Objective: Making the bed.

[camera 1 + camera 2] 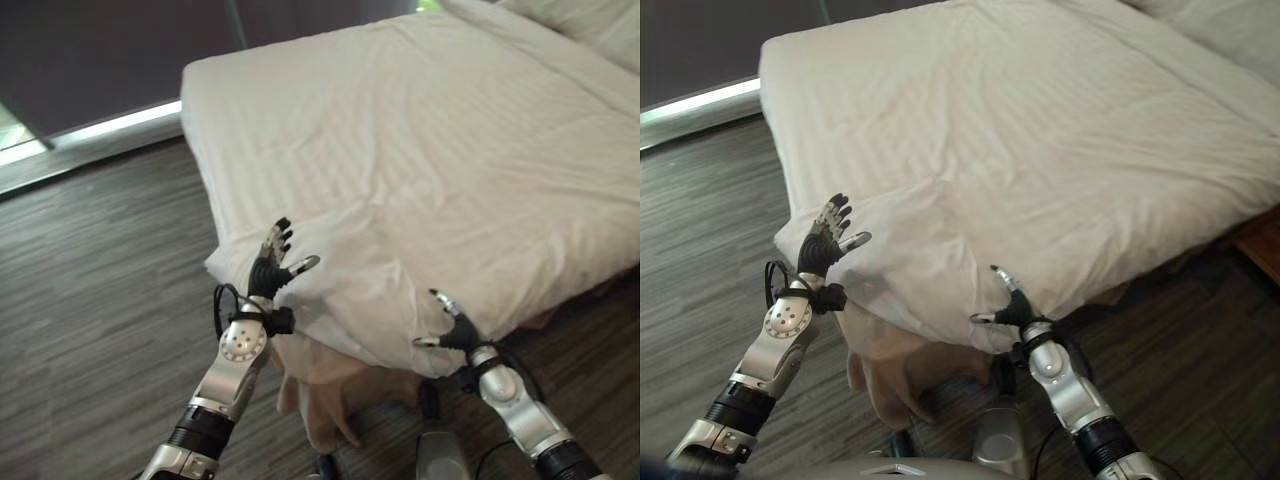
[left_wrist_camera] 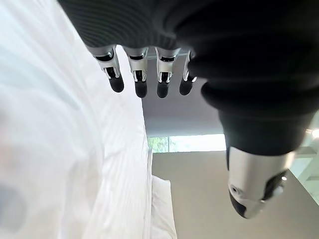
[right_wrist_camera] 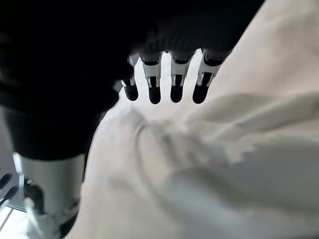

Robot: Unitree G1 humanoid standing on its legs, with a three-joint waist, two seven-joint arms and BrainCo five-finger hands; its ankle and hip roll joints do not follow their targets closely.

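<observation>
1. Duvet first: the white, faintly striped cotton duvet [image 1: 420, 150] covers the whole mattress, and I use its near corner as my landmark, the bunched one overhanging the bed's foot.
2. My left hand [image 1: 272, 262] stands just to the left of that corner, fingers straight and spread, thumb out, resting against the puffed fabric without clamping anything. Its wrist view shows the fingers relaxed beside the cloth.
3. My right hand [image 1: 1008, 300] sits over the outside of the duvet's near hem, right of the corner. Fingers look extended and apart, holding nothing as far as I can see; its wrist view shows straight fingertips above creased fabric.
4. Under the corner a beige, soft, crumpled under-sheet or bed skirt [image 1: 325, 385] hangs loose toward the dark wood-grain plank floor [image 1: 90, 290].
5. Far from the corner, at the head of the bed, a white pillow [image 1: 590, 20] lies flat.
6. Progress, as I judge it: the duvet is spread and mostly smooth, with shallow creases near the middle. What is left is this corner: it is lumpy, not squared, and the beige layer still wants tucking.
</observation>
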